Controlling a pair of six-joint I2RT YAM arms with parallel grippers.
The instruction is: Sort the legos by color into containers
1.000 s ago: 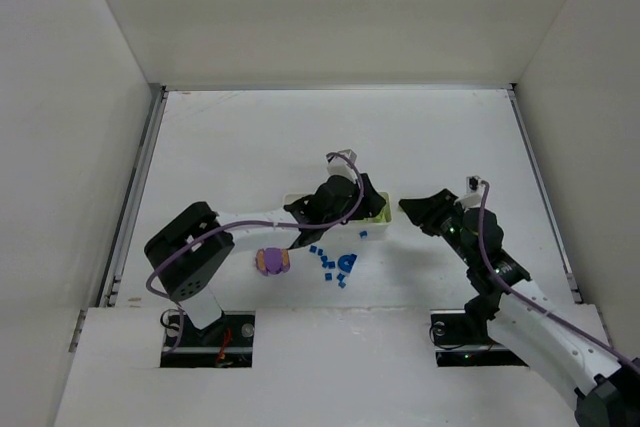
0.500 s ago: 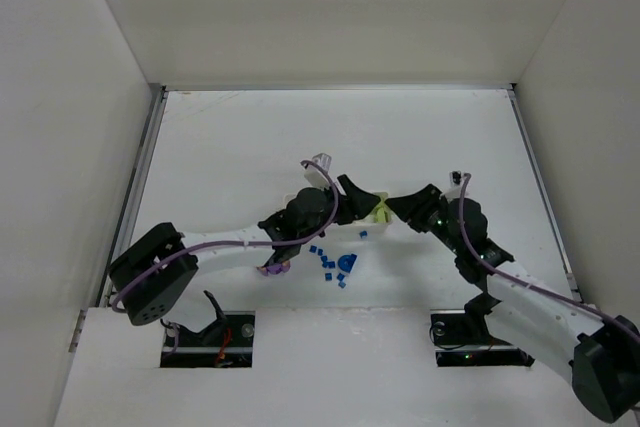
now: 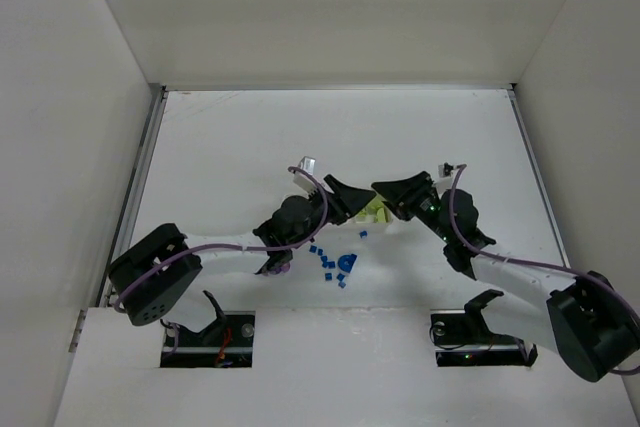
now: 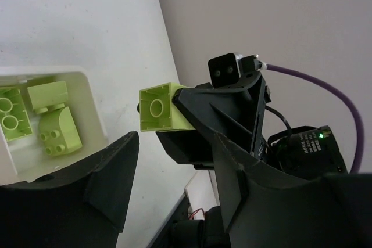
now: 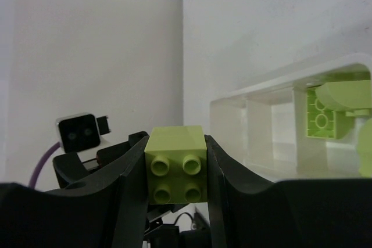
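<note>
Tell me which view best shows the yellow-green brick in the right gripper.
Right wrist: the yellow-green brick fills the centre, studs facing the camera, clamped in the right gripper. Left wrist shows its hollow underside. Top external barely resolves it.

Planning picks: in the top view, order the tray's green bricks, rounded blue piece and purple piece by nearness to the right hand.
1. green bricks, beside the right hand
2. rounded blue piece, lower left
3. purple piece, farthest left, half hidden
</note>
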